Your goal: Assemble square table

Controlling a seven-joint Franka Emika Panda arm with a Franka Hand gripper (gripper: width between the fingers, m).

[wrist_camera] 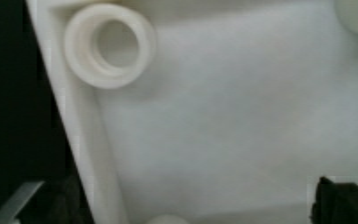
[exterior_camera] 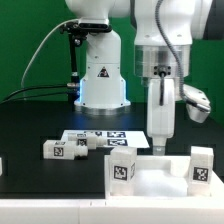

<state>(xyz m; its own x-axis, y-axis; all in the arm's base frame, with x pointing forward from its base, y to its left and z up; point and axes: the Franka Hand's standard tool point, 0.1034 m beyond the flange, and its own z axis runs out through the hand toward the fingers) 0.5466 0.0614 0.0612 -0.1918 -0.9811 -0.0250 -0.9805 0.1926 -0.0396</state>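
Observation:
The square table's white top (exterior_camera: 155, 180) lies at the front of the exterior view's right. Two tagged white legs stand upright on it, one (exterior_camera: 122, 168) near the exterior view's middle and one (exterior_camera: 201, 165) at its right edge. Two more legs (exterior_camera: 55, 150) (exterior_camera: 82, 143) lie loose on the black table further left. My gripper (exterior_camera: 160, 148) points straight down over the top's far edge. In the wrist view the top (wrist_camera: 229, 120) fills the picture, with a round corner hole (wrist_camera: 108, 45). My gripper (wrist_camera: 185, 205) is open, dark fingertips (wrist_camera: 345, 200) wide apart, nothing held.
The marker board (exterior_camera: 100, 135) lies flat behind the top, in front of the white robot base (exterior_camera: 100, 75). A green backdrop closes the back. Black table shows past the top's raised edge (wrist_camera: 91, 150).

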